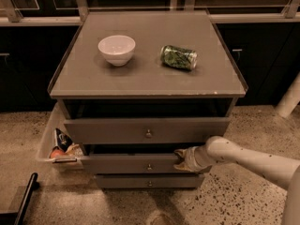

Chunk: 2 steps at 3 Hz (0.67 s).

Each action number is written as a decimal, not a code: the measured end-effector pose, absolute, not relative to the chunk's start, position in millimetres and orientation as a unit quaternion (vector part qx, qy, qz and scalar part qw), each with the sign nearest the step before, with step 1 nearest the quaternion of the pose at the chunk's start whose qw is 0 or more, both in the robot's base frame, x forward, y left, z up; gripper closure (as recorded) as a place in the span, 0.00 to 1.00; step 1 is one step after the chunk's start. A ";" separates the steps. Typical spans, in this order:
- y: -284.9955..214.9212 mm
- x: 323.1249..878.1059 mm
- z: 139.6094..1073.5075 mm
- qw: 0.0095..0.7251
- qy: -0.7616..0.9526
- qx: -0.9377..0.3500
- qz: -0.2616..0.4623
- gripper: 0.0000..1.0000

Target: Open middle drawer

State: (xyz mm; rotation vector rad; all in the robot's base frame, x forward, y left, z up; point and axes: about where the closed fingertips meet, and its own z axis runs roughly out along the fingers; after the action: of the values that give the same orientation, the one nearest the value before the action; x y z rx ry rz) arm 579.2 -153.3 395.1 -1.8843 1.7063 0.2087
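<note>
Found a grey-brown desk (140, 81) at frame centre, with three drawers stacked in its front. Noted on the desk top a white bowl (116, 49), upright, and at its 3 o'clock, well apart, a green can (178, 57) lying on its side.

Recorded the top drawer (108, 131) as standing well forward of the desk body, with a dark gap behind its front and a small round top knob (148, 134) at mid-front.

Located the middle drawer (122, 164) directly at 6 o'clock of the top drawer, second of the three. Noted its front a little forward of the bottom drawer (126, 182), a dark slot above its upper edge, and a round middle knob (149, 167) at mid-front.

Placed the pincer (184, 158) at 3 o'clock of the middle knob, near it but apart, against the right part of the middle drawer's front at the upper edge. Found it nearly closed, but could not tell whether it was grasping anything.

Traced the pale arm (253, 159) from the pincer out to the frame edge at 4 o'clock.

Noted a low open bin (47, 135) just beside the desk at 9 o'clock of the drawers, holding snack packets (63, 146). Noted a black bar (26, 196) on the speckled floor (234, 200) at 8 o'clock of frame centre.
</note>
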 end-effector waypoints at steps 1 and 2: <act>-153.3 579.2 395.1 0.291 0.640 -0.707 0.078 0.62; -151.1 580.1 396.5 0.292 0.639 -0.708 0.080 0.39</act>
State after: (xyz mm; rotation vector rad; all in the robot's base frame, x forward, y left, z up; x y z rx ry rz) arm 580.1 -151.1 396.5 -1.8860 1.7023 0.2136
